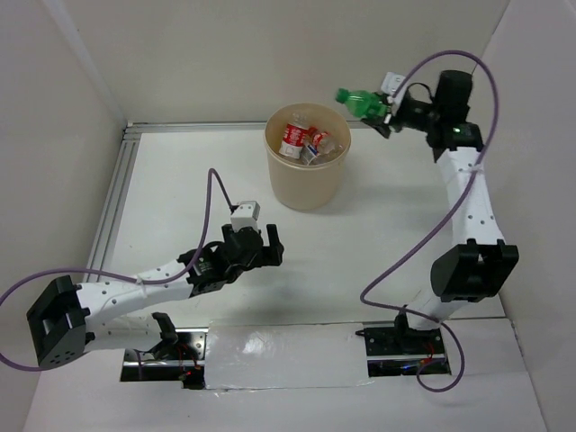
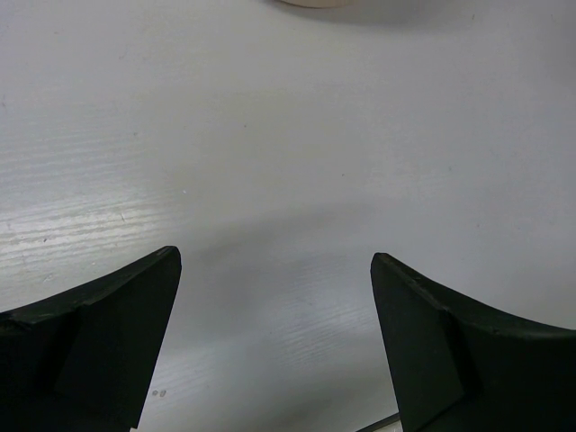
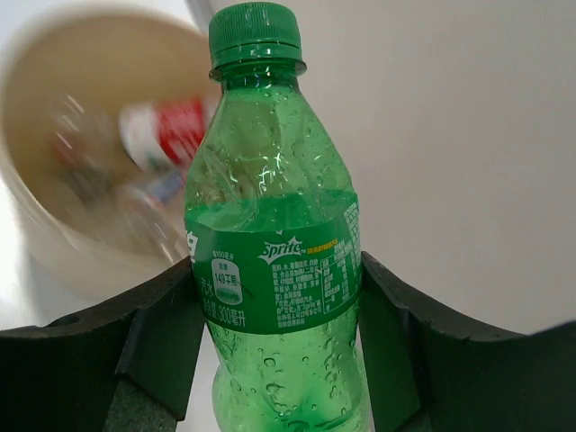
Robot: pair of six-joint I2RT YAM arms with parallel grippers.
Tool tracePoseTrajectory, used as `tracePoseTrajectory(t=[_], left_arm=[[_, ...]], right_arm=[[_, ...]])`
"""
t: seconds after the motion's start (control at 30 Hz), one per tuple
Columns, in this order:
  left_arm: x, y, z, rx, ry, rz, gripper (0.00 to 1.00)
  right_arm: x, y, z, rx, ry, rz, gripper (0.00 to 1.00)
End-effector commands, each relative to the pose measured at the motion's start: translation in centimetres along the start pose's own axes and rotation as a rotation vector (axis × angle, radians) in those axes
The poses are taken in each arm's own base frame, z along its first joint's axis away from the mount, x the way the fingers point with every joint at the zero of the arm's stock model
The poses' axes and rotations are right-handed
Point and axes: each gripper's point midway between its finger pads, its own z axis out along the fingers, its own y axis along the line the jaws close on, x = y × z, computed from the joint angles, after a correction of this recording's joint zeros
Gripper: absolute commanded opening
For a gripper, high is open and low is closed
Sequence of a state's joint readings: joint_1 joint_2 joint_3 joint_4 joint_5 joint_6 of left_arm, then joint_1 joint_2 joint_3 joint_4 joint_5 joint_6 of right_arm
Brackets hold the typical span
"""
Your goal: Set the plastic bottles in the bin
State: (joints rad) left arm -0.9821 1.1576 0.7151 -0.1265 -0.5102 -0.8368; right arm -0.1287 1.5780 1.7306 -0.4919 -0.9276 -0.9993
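My right gripper (image 1: pixel 385 113) is shut on a green plastic bottle (image 1: pixel 360 101) with a green cap, held in the air just right of the tan bin (image 1: pixel 306 191), cap pointing toward the bin. In the right wrist view the green bottle (image 3: pixel 274 270) sits between both fingers (image 3: pixel 396 342), with the bin (image 3: pixel 54 243) blurred behind at the left. Several clear bottles with red labels (image 1: pixel 299 140) lie inside the bin. My left gripper (image 1: pixel 263 252) is open and empty, low over the white table, well in front and left of the bin. Its fingers (image 2: pixel 108 333) frame bare table.
White walls enclose the table on the left, back and right. A metal rail (image 1: pixel 117 193) runs along the left edge. The bin's base (image 2: pixel 310 3) just shows at the top of the left wrist view.
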Motion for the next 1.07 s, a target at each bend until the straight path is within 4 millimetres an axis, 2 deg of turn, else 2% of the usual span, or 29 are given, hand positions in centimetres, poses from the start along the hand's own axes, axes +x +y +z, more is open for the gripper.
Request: tracePoseTrajectory(t=[0.0,0.03,0.07,0.17,0.2,0.3,0.33,0.4,0.47,0.57,0.6,0.63,0.67,0.7,0.77,0.8,0.87,0.9,0.93,0.97,1.0,1.03], left_arm=[[-2.9,-2.1,-0.5,0.065,-0.07,-0.026,0.99],[-3.1,-2.2,-0.7,0.07,-0.076,-0.03,0.99],[-3.3,-1.9,-0.9,0.062,-0.085,-0.031,0.99],[-3.6,-1.4,-1.6,0.063,-0.101,-0.049,0.99],[-3.9,-1.5,-1.9,0.07,-0.109,-0.055,0.99],[-3.9,-1.2,-2.7,0.073,-0.117,-0.066,0.99],[-3.8,-1.0,-2.8,0.073,-0.117,-0.066,0.99],[-4.2,-1.0,-3.1,0.074,-0.131,-0.074,0.99],[-4.3,-0.9,-3.3,0.074,-0.131,-0.074,0.99],[-4.4,-1.0,-3.3,0.079,-0.138,-0.066,0.99],[-4.8,-1.2,-3.4,0.084,-0.145,-0.059,0.99],[-5.4,-1.6,-3.6,0.093,-0.155,-0.066,0.99],[-5.7,-1.7,-3.8,0.098,-0.162,-0.054,0.99],[-5.7,-1.7,-3.7,0.097,-0.162,-0.045,0.99],[-6.9,-2.2,-4.5,0.117,-0.188,-0.036,0.99],[-6.8,-2.3,-4.5,0.123,-0.183,-0.015,0.99],[-7.4,-2.6,-5.1,0.15,-0.2,-0.019,0.99],[-7.7,-2.6,-5.4,0.157,-0.21,-0.013,0.99],[-7.6,-2.7,-5.5,0.164,-0.205,0.0,0.99],[-7.3,-2.5,-5.4,0.157,-0.196,0.007,0.99],[-7.9,-2.3,-5.7,0.154,-0.207,0.009,0.99],[-8.0,-2.3,-5.7,0.153,-0.208,0.022,0.99]], right_arm=[[-5.1,2.6,5.8,-0.099,-0.164,0.108,0.43],[-6.4,2.5,6.7,-0.117,-0.185,0.105,0.45],[-7.5,3.7,8.2,-0.16,-0.208,0.12,0.47],[-7.4,5.7,11.4,-0.238,-0.211,0.175,0.58],[-7.1,5.8,12.0,-0.233,-0.201,0.192,0.67],[-6.8,5.9,13.2,-0.234,-0.202,0.235,0.83],[-6.6,5.9,13.5,-0.243,-0.191,0.257,0.97],[-6.4,5.7,13.1,-0.242,-0.179,0.283,1.0],[-7.2,5.2,12.1,-0.226,-0.183,0.308,1.0],[-8.5,3.1,10.1,-0.146,-0.183,0.322,1.0],[-9.2,2.2,8.9,-0.092,-0.167,0.382,1.0],[-9.0,1.0,8.1,-0.017,-0.119,0.411,1.0],[-8.2,1.2,7.2,0.003,-0.057,0.466,1.0],[-8.8,1.1,6.0,0.034,-0.035,0.507,1.0],[-5.7,0.9,4.0,0.147,0.094,0.6,1.0],[-4.1,3.1,2.7,0.176,0.167,0.699,1.0],[-1.0,4.8,0.7,0.276,0.287,0.744,1.0],[-1.8,5.5,-1.3,0.325,0.28,0.736,1.0],[2.0,9.3,-1.6,0.302,0.375,0.782,1.0],[3.1,9.7,-2.5,0.35,0.384,0.785,1.0],[2.0,10.4,-4.3,0.388,0.35,0.775,1.0],[4.9,12.9,-5.1,0.391,0.404,0.807,1.0]])
